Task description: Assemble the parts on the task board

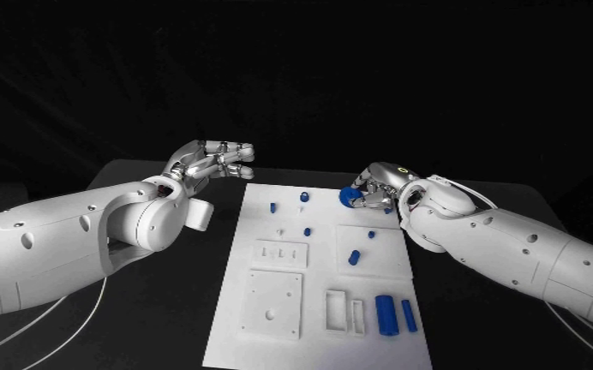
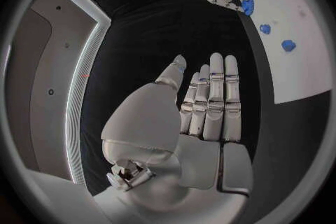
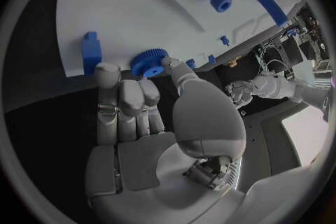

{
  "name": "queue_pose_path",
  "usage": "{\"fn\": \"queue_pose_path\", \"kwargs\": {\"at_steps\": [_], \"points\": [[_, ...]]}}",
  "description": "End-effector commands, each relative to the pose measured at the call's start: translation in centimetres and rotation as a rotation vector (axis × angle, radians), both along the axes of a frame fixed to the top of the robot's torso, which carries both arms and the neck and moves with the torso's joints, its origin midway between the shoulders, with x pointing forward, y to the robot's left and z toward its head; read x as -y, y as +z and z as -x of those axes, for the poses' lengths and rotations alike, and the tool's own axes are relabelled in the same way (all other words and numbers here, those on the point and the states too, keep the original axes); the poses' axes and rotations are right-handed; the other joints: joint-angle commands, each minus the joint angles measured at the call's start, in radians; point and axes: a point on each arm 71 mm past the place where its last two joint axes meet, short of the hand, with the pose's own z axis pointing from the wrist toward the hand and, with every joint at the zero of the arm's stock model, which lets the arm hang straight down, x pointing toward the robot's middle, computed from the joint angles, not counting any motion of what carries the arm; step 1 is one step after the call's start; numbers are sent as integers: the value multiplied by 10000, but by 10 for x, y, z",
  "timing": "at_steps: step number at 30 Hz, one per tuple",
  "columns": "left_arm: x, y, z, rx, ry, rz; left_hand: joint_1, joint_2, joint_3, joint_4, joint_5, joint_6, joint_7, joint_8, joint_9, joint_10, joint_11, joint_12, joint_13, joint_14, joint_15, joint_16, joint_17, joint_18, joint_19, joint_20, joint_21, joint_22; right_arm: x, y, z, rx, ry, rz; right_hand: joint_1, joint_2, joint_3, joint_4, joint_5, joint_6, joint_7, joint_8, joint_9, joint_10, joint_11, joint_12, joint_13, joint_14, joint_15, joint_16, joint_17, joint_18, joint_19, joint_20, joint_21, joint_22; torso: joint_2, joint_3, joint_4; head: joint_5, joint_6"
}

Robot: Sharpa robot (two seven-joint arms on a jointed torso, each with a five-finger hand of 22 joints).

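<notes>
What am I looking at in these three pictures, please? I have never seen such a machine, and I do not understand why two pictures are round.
This is a robot with two white arms, each ending in a silver hand. The square picture comes from a camera on its head, looking down at a black table. The round pictures come from wide-angle cameras at the wrists, just behind each hand, so straight lines look bent.

On the table lies a white board with small blue parts on it. The robot must put those parts together there.

The right hand is at the far edge of the board and is closing its thumb and fingers around a blue gear. The left hand is beside the board, over the table, fingers straight, holding nothing.
</notes>
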Motion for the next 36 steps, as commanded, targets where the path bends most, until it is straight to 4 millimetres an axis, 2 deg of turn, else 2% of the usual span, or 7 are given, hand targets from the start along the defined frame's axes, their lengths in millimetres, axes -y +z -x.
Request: {"fn": "queue_pose_path", "kwargs": {"at_steps": [1, 11, 15, 25, 31, 36], "points": [[3, 1, 0, 52, -194, 49, -95, 9, 21, 36, -14, -68, -17, 11, -16, -85, -17, 43, 10, -64, -15, -62, -11, -13, -47, 19, 38, -13, 0, -20, 4, -1131, 135, 625, -2, 87, -45, -26, -58, -91, 25, 23, 16, -20, 3, -22, -20, 85, 17, 50, 21, 45, 403, 52, 58, 704, 0, -3, 1, -13, -9], [3, 1, 0, 36, -181, 38, -95, 9, 19, 41, -16, -97, -10, 14, -15, -92, -13, 43, 10, -65, -12, -63, -12, -11, -43, 20, 34, -20, -2, -18, 5, -778, 78, 801, 37, 162, 192, -219, -383, 178, -23, 23, 28, 110, -24, 303, 169, 96, 1, 116, 114, 37, 414, 40, 174, 729, -2, 3, 1, -30, 11], [3, 1, 0, 29, -181, 36, -95, 9, 19, 41, -16, -97, -10, 14, -15, -92, -13, 43, 10, -65, -12, -63, -12, -11, -43, 20, 34, -20, -7, -14, 9, -165, 135, 831, 58, 160, 545, -238, -488, 642, -144, 18, 89, 455, -82, 1111, 704, 119, -63, 262, 261, 13, 477, -22, 599, 807, -2, 3, -5, -39, 18], [3, 1, 0, 25, -180, 33, -95, 9, 19, 41, -16, -97, -10, 14, -15, -92, -13, 43, 10, -65, -12, -63, -12, -11, -43, 20, 34, -20, -17, -4, 16, 938, 233, 915, 53, -3, 1062, -61, -859, 955, -224, 28, 114, 561, -136, 1194, 873, 127, -88, 278, 252, -38, 448, -54, 933, 833, -14, -7, 12, -48, 50], [2, 1, 0, 28, -158, 29, -91, 14, 13, 61, -9, -117, -8, 17, -8, -94, -12, 43, 10, -63, -12, -63, -13, -10, -29, 22, 21, -48, -24, 6, 25, 1690, 317, 409, 102, -85, 1084, 174, -980, 1009, -254, 32, 112, 647, -160, 1280, 969, 129, -116, 307, 258, -45, 457, -81, 1100, 853, -18, -8, -3, -33, 82], [2, 0, -1, 29, -145, 27, -91, 14, 13, 61, -9, -117, -8, 17, -8, -94, -12, 43, 10, -63, -12, -63, -13, -10, -29, 22, 21, -48, -37, 16, 35, 2141, 633, 22, 117, -99, 1122, 197, -991, 1052, -272, 31, 115, 666, -167, 1291, 983, 131, -127, 313, 257, -49, 465, -89, 1147, 862, -13, -12, -4, -9, 103]]}}
